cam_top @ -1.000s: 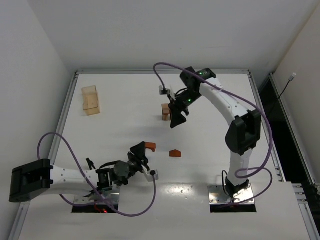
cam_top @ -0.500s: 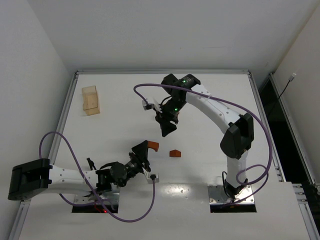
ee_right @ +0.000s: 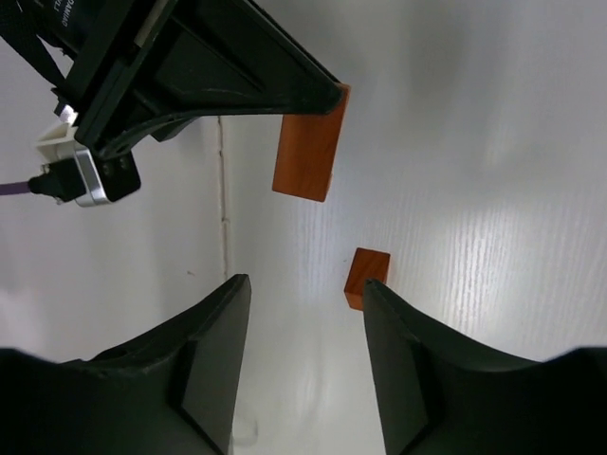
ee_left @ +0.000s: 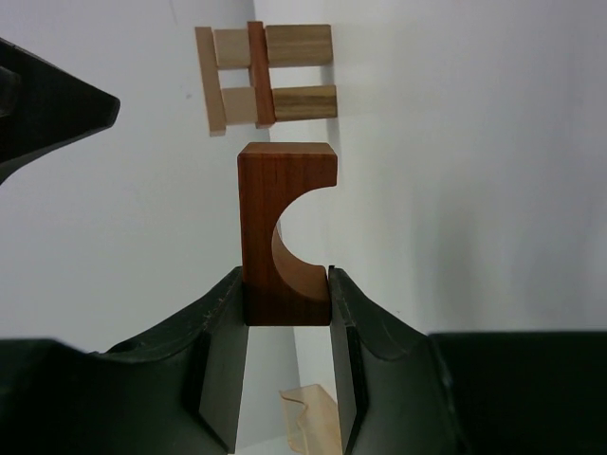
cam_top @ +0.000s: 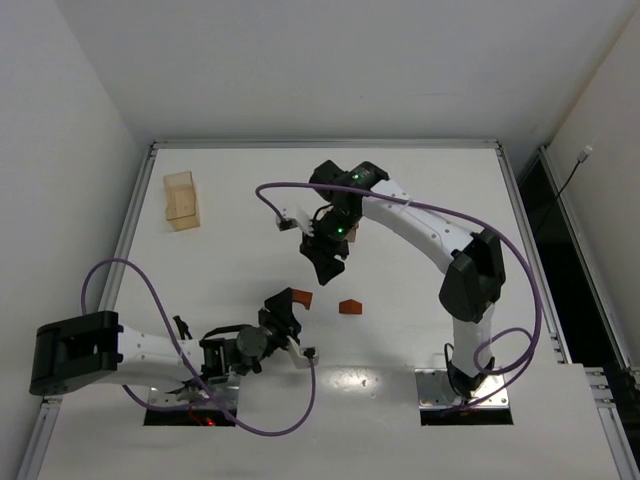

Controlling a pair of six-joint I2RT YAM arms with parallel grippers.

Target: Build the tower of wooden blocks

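The wood block tower point(ee_left: 266, 74) of pale and reddish-brown blocks stands far ahead in the left wrist view. In the top view my right arm mostly hides it. My left gripper point(cam_top: 290, 302) is shut on one leg of a reddish-brown arch block point(ee_left: 285, 237), which it holds low over the table near the front. My right gripper point(cam_top: 326, 268) hangs open and empty just behind the arch point(cam_top: 302, 297). A small reddish-brown wedge point(ee_right: 366, 277) lies on the table beside the right fingertip point(ee_right: 375, 294), and it also shows right of the arch from above, wedge point(cam_top: 349, 306).
A larger pale wooden box point(cam_top: 181, 200) stands at the back left of the white table point(cam_top: 420, 250). A raised rim point(cam_top: 320, 144) runs round the table's edges. Purple cables loop off both arms.
My right arm has swung away from the tower, leftward and toward the front, and its jaws have narrowed somewhat. The left gripper still holds the arch and has barely shifted.
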